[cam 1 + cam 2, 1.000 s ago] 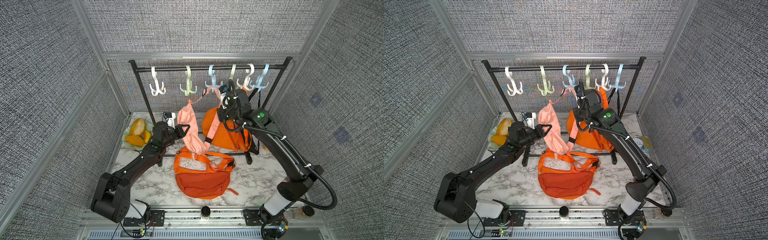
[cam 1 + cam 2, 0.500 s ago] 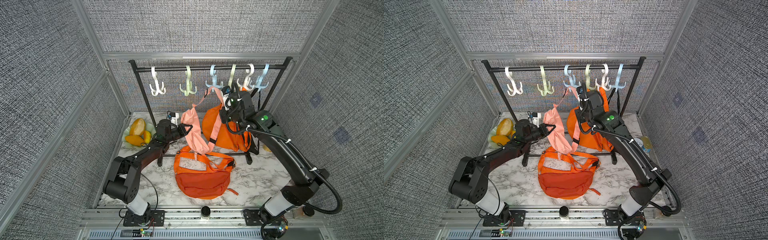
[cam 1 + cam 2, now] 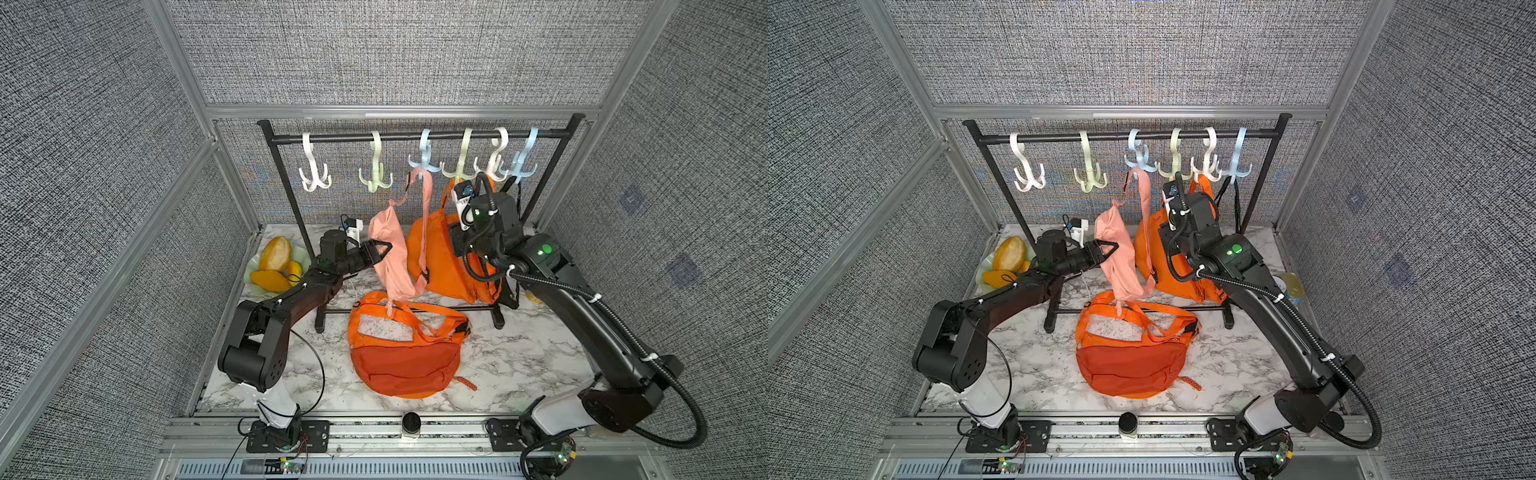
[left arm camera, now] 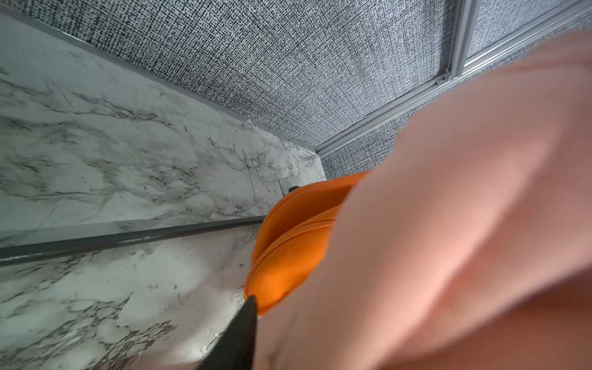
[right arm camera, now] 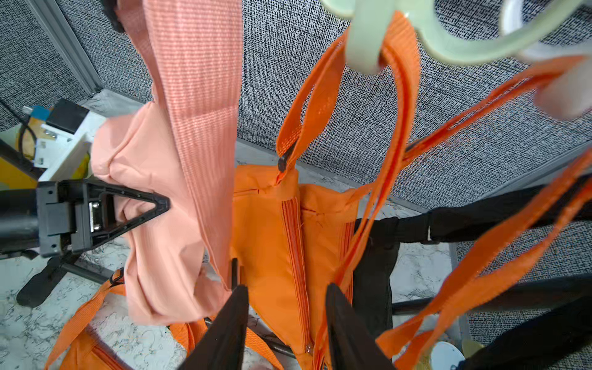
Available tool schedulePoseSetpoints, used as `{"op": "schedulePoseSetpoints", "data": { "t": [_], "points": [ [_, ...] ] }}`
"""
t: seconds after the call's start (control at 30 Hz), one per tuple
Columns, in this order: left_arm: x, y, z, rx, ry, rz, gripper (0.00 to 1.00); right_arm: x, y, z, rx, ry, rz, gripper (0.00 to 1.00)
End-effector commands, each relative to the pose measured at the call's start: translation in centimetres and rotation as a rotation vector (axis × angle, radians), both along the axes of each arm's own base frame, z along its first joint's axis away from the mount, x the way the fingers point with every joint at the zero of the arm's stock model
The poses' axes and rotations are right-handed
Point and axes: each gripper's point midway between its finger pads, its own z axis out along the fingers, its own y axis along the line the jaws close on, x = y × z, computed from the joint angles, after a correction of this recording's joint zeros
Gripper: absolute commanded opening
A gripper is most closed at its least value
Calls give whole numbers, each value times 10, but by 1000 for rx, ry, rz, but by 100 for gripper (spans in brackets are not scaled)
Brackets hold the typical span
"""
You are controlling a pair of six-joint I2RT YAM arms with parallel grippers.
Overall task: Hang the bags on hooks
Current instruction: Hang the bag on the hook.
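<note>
The pink bag (image 3: pixel 390 253) (image 3: pixel 1117 249) hangs by its strap (image 3: pixel 426 216) from the pale blue hook (image 3: pixel 424 160) (image 3: pixel 1136 156) on the black rack. My left gripper (image 3: pixel 382 250) (image 3: pixel 1108 251) is open at the bag's body, with pink fabric lying loosely against its fingers (image 5: pixel 137 208). In the left wrist view one finger (image 4: pixel 243 330) shows and the pink bag (image 4: pixel 448 224) fills the right half. My right gripper (image 5: pixel 286 307) is open with nothing between its fingers, just right of the pink strap (image 5: pixel 198 112), facing a hanging orange bag.
An orange bag (image 3: pixel 449 257) hangs from the pale green hook (image 3: pixel 459 166). Another orange bag (image 3: pixel 405 357) lies on the marble table under the pink one. A black bag (image 3: pixel 509 286) hangs at the rack's right end. White (image 3: pixel 313 178) and green (image 3: pixel 375 178) hooks hang bare. A fruit plate (image 3: pixel 276 266) sits far left.
Both grippers have opened. The right one has let go of the pink strap and moved a little aside. The left one has released the bag's body, and is still beside it.
</note>
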Motion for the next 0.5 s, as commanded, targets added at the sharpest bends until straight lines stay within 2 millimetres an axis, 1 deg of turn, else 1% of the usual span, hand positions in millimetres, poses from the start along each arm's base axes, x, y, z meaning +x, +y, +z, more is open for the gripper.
{"op": "schedulePoseSetpoints", "data": {
  "t": [0.0,0.03,0.07,0.1,0.17,0.3,0.47],
  "points": [
    [3,4,-4,79,-14,4,73,-6,-2,9,34,-30,-8,44],
    [5,5,-4,99,-15,8,78,-8,-3,10,38,-33,-7,44],
    [6,7,-4,117,-14,14,97,-11,-3,11,41,-36,-5,45],
    [6,8,-3,134,-13,21,99,-13,-3,11,43,-37,-2,46],
    [6,12,0,160,-21,31,99,-17,-3,12,44,-43,2,48],
    [2,24,16,211,-61,72,99,-24,-4,10,21,-50,1,54],
    [-7,42,35,255,-124,106,99,-37,6,-1,-35,-52,45,65]
  ]
}}
